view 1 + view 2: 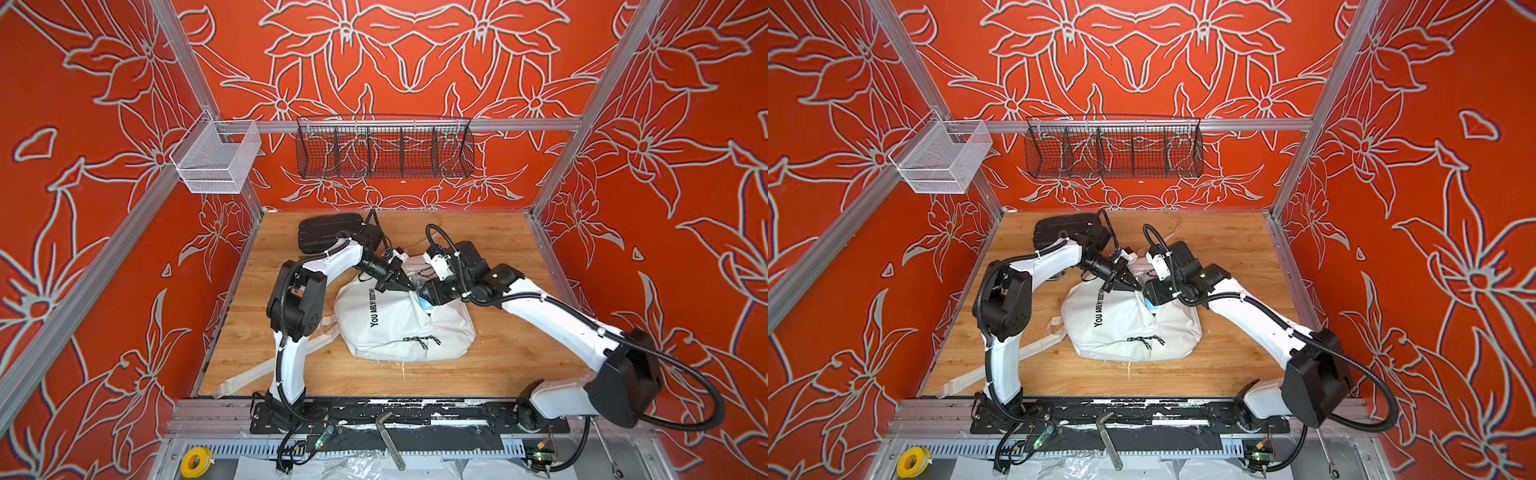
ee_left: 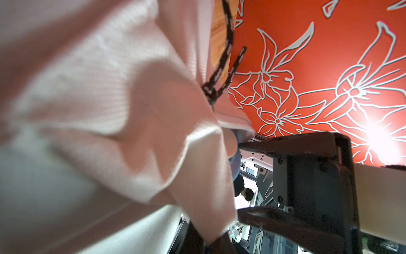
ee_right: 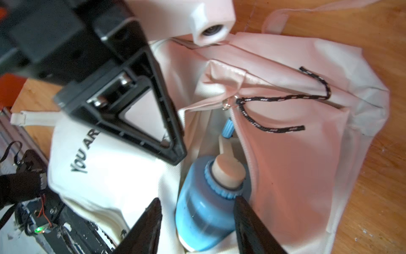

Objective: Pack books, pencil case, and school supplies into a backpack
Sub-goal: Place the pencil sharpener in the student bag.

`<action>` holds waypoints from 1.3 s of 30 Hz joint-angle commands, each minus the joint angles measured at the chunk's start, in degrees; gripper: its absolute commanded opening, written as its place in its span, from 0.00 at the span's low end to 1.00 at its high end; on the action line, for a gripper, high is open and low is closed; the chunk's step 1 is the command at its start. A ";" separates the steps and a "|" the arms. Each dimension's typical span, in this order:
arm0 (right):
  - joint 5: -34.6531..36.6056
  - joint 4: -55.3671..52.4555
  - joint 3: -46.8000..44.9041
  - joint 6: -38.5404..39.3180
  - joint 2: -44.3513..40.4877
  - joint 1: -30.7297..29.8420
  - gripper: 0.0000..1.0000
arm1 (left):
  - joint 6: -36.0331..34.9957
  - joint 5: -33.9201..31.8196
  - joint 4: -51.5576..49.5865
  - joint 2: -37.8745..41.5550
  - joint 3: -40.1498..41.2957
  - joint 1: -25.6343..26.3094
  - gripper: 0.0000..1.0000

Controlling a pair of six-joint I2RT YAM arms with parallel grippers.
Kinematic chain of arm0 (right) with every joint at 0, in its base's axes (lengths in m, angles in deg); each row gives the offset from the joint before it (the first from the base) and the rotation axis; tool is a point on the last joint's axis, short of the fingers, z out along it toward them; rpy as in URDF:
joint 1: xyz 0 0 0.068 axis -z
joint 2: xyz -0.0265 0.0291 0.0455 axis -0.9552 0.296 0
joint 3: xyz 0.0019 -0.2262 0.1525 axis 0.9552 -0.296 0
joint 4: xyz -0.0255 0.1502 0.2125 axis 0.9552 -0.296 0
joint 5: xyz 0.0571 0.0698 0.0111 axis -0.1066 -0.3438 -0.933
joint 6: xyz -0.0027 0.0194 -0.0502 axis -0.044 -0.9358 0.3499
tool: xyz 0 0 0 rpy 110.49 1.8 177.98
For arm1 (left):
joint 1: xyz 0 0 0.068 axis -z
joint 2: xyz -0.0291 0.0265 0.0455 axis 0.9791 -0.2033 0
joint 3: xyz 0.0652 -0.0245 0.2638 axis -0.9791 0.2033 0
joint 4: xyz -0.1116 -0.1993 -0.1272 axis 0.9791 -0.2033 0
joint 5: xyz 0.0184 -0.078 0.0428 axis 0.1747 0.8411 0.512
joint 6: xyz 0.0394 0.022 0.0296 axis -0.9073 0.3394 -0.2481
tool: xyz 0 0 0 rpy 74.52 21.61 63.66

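Item: pencil sharpener (image 3: 206,211), light-blue barrel with crank. It lies between the fingers of the right gripper (image 3: 197,200), inside the zip mouth of the backpack (image 1: 395,328).
Right gripper: jaws parted, one finger clear.
Left gripper (image 1: 405,284): pinching the mouth fabric alongside.
Handling: likely light, rigid and slick; grasp the barrel, not the crank.
Print: "YOU ARE MY DESTINY".

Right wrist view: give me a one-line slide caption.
Fingers apart, the right gripper straddles the blue pencil sharpener inside the unzipped white backpack, whose edge the left gripper pinches.
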 commanded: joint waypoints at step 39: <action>3.53 5.57 -9.55 -6.44 -3.39 -3.36 0.00 | 7.52 2.08 9.61 -0.08 2.86 -0.09 0.44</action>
